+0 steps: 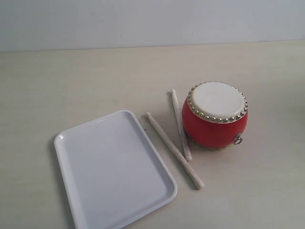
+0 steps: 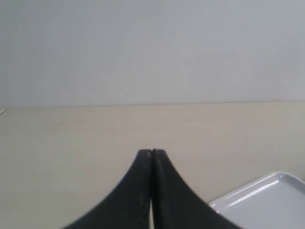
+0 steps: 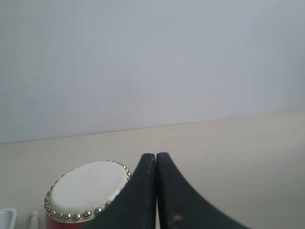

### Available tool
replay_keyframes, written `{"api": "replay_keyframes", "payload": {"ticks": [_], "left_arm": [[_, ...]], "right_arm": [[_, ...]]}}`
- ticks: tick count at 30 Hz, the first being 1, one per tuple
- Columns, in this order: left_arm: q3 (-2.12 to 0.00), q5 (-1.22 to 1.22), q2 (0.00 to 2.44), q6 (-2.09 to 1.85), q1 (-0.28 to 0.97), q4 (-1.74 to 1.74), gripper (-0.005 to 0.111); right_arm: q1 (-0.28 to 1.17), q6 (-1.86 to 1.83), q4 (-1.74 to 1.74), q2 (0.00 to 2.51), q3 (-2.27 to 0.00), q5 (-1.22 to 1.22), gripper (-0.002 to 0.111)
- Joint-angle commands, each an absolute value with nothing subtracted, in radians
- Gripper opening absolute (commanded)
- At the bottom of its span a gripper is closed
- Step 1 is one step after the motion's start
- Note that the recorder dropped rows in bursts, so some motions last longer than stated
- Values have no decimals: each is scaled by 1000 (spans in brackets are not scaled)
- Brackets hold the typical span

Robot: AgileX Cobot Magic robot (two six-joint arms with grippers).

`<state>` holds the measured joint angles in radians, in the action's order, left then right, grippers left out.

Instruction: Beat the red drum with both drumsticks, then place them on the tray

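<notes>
The left claw point(image 2: 151, 151) is clenched tight, its two black fingers pressed together with nothing between them, hanging above the pale tabletop point(image 2: 71, 143). Nearest to it is a rounded corner of the white tray point(image 2: 267, 200), lying flat just beside the claw and lower than its tips. Past the claw only bare tabletop runs out to a plain wall point(image 2: 152, 47).

The right claw point(image 3: 156, 155) is likewise clenched and grips nothing. Close beside it stands the red drum point(image 3: 86, 191), upright, its cream head ringed with brass studs; one finger hides part of the rim.

To the left of the drum lie the drumsticks, both flat on the tabletop between drum and tray. The shorter-looking stick point(image 1: 180, 125) lies just beside the drum's body. The other stick point(image 1: 174, 150) lies slanted nearer the tray's long edge. Whether the two touch where they converge cannot be told.
</notes>
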<state>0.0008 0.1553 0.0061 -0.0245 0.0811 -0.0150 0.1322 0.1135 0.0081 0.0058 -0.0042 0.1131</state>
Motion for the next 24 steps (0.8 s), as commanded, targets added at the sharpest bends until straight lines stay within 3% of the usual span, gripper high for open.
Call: {"api": "replay_keyframes", "payload": {"ticks": [1, 7, 17, 24], "left_arm": [[0, 18, 0, 78, 81, -33, 0], [0, -240, 0, 356, 81, -38, 0], [0, -704, 0, 503, 81, -49, 0], [0, -548, 0, 930, 81, -210, 0]], "right_arm": [[126, 107, 0, 0, 0, 108, 0], [126, 107, 0, 0, 0, 108, 0], [126, 107, 0, 0, 0, 108, 0], [126, 107, 0, 0, 0, 108, 0]]}}
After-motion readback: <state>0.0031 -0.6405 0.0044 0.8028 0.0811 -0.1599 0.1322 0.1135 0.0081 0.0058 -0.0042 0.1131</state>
